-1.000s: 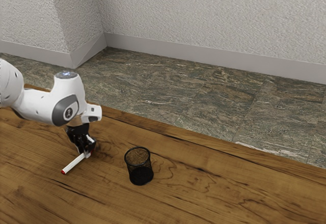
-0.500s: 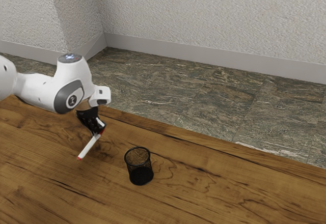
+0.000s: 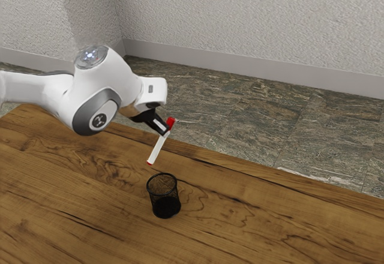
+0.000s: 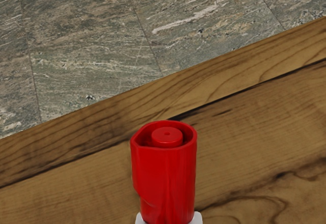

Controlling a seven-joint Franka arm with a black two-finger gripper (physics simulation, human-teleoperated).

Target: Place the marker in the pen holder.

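We have our black two-finger gripper closed on the white, stick-shaped marker with a red cap, gripping it near its capped end and holding it up off the brown wooden table. As the exterior view shows it, our smooth white-and-grey arm comes in from nine o'clock, and the gripper points towards four. The marker is tilted, its capped end towards one o'clock and its thin red-tipped end towards seven. The round black wire-mesh pen holder stands upright on the table, its open mouth facing up. Seen from that holder, the marker is at twelve o'clock, outside it, and the lower end is near the rim but apart from it. Our gripper is at twelve too, farther out than that end. In the wrist view the large red cap is close to our hand, its hollow end with a small round plug inside turned to the camera, and a bit of the white barrel adjoins it. Past the table's edge lies a grey-green veined stone floor, and at one o'clock from the holder, beyond the floor, rises a pale rough-textured wall.
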